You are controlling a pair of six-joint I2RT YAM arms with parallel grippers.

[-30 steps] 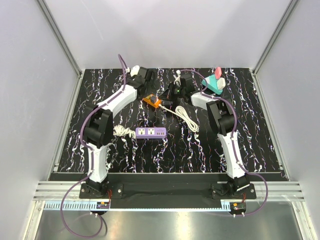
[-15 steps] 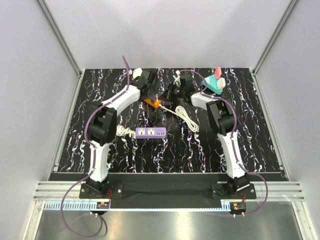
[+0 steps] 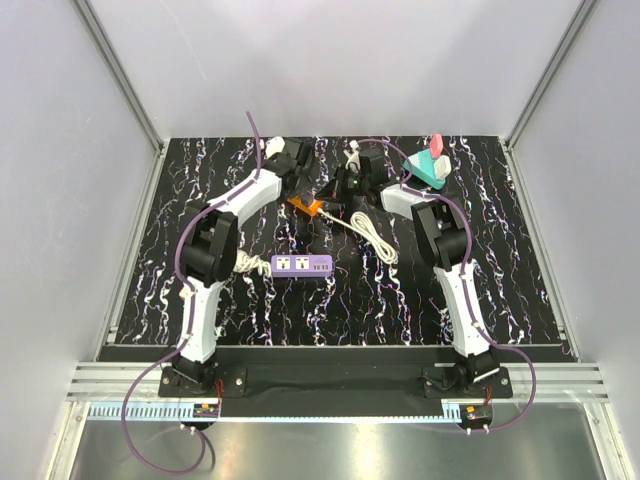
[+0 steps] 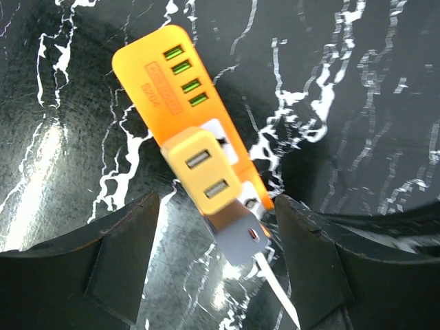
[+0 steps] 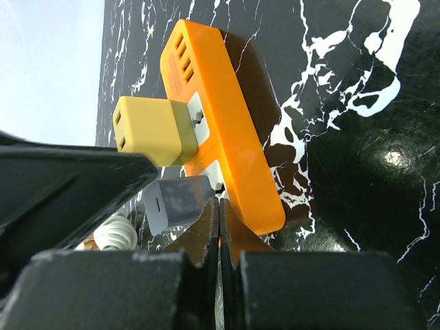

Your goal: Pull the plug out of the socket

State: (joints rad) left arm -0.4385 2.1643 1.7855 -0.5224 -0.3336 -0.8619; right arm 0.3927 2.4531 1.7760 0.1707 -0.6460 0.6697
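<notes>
Overhead, spread left fingers [image 4: 117, 268] frame the yellow plug [image 4: 205, 172].

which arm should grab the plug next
Left. The left gripper is open and straddles the yellow block-shaped plug and the small grey plug seated in the orange plastic socket strip. The right gripper sits shut at that strip's end, apparently bracing it.

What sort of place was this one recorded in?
Probably a lab robot test cell: plain pale walls in an aluminium frame box in a black marbled table, a left arm and right arm are bolted at its near edge, and an orange socket block and purple power strip lie out like props.
</notes>
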